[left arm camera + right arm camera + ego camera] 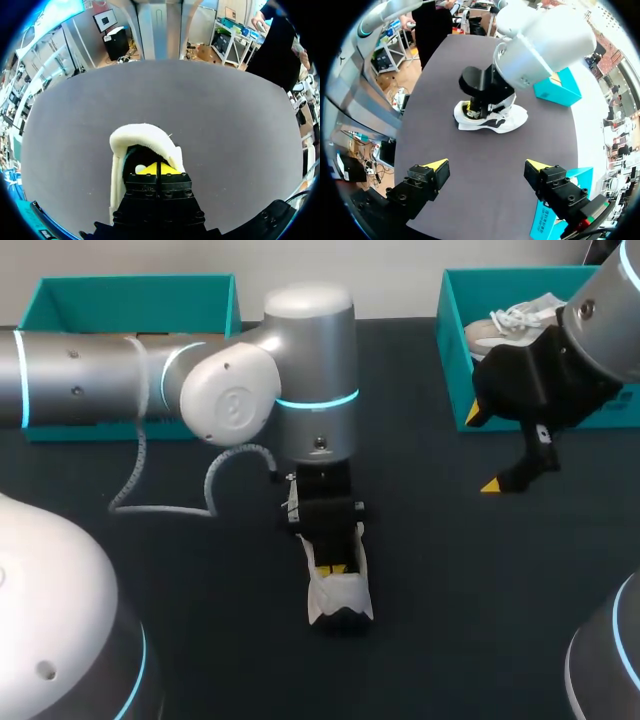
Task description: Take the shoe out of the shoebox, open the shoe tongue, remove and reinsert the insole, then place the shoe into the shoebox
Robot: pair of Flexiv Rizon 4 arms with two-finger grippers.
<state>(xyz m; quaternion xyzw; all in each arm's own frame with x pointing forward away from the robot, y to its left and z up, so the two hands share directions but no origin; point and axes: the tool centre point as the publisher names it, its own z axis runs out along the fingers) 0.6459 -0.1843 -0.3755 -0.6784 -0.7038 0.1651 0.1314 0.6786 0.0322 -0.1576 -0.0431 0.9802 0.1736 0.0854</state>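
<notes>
Shoe (pixel 340 600): white fabric with dark trim and a soft padded collar, standing on its sole at lower centre of the head view, out on the dark matte table (pixel 480 620). Sunk into the opening from above, left gripper (pixel 333 568), yellow tips pressed together; anything thin pinched between them not visible.

Likely step: working the insole. To do it well: keep the pinch low on the flexible insole edge, draw slowly along the length of the shoe, avoid snagging the collar or dragging the light shoe across the smooth table; steady with the other arm on any slip.

At right of frame, right gripper (pixel 484 450), fingers spread wide, holding nothing, just beside the rigid teal shoebox (pixel 452 350) at upper right, with 1 more white laced shoe (pixel 505 325) inside. At upper left, 2nd shoebox (pixel 130 300), well apart.
</notes>
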